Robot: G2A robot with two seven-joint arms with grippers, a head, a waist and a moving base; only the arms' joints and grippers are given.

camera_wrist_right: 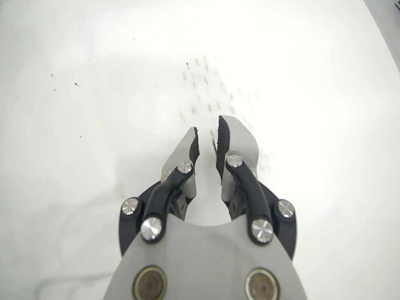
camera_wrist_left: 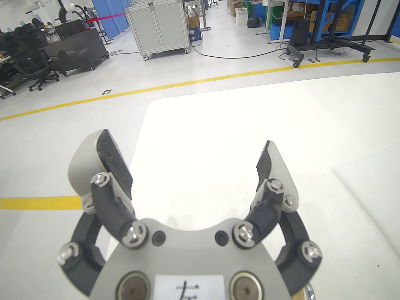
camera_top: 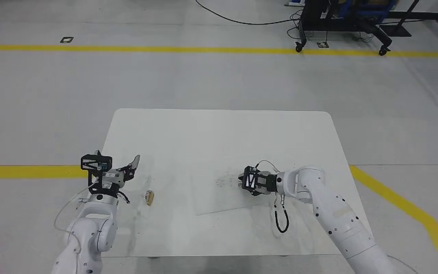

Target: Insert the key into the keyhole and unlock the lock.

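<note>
Left claw [camera_wrist_left: 187, 148] gapes wide at the bench's [camera_top: 226, 137] left edge; the brass lock [camera_top: 149, 197] lies just beside it, near the front-left corner. Right claw [camera_wrist_right: 207, 132] hovers mid-bench, a narrow gap between its pads.

Small brass lock [camera_top: 149, 198], flat, unheld.

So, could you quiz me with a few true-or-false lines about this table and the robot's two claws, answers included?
1. The left gripper is open and empty. True.
2. The small brass object lies in the middle. False: it lies near an edge of the table, close to the left gripper.
3. The right gripper is over the table. True.
4. Both grippers touch the brass object. False: neither touches it.
</note>
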